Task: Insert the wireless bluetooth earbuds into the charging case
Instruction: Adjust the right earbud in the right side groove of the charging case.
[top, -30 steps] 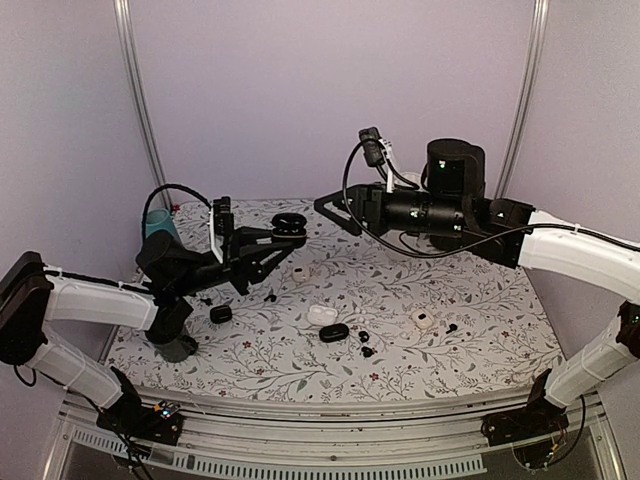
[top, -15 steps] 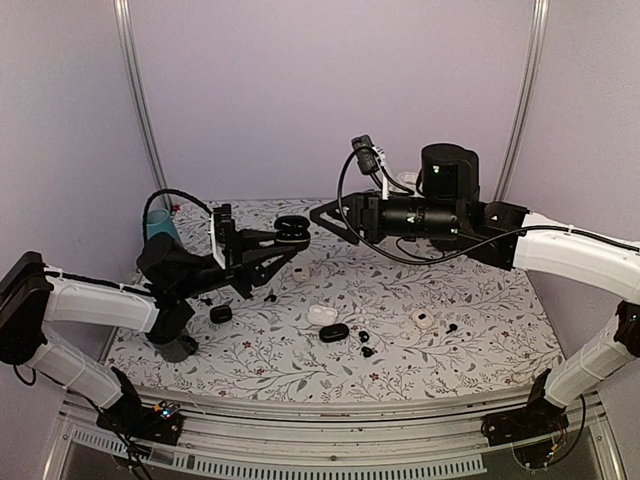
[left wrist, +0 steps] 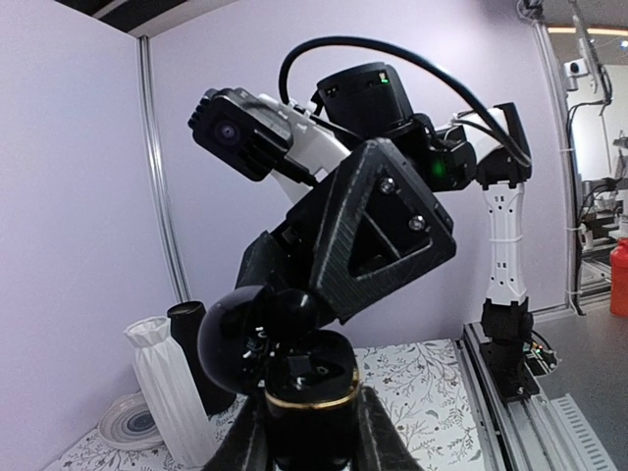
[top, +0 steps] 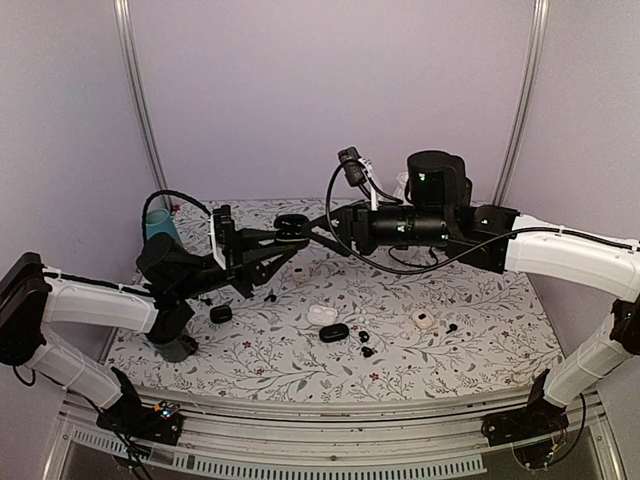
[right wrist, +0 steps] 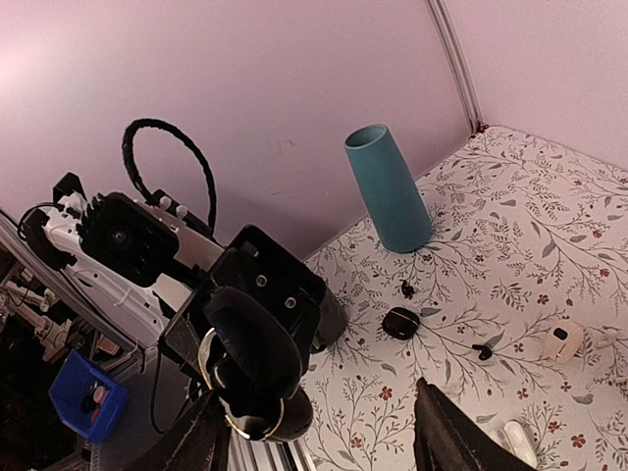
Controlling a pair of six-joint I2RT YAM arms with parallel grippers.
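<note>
On floral table [top: 480,340], teal vase [right wrist: 388,191] at left rear, scattered earbuds [top: 368,351], cases [top: 334,332]

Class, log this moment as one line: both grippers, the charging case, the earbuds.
left gripper: shut on charging case, lid open, raised | right gripper: open, close beside case | earbuds: loose on table

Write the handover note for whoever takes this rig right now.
Left gripper: shut on the open black charging case, held up above the table.
Right gripper: open, empty, right beside the case.
Earbuds: loose on the table among other cases.
Done: case lifted and open.
Left: pick up the buds and seat them in the case.
</note>
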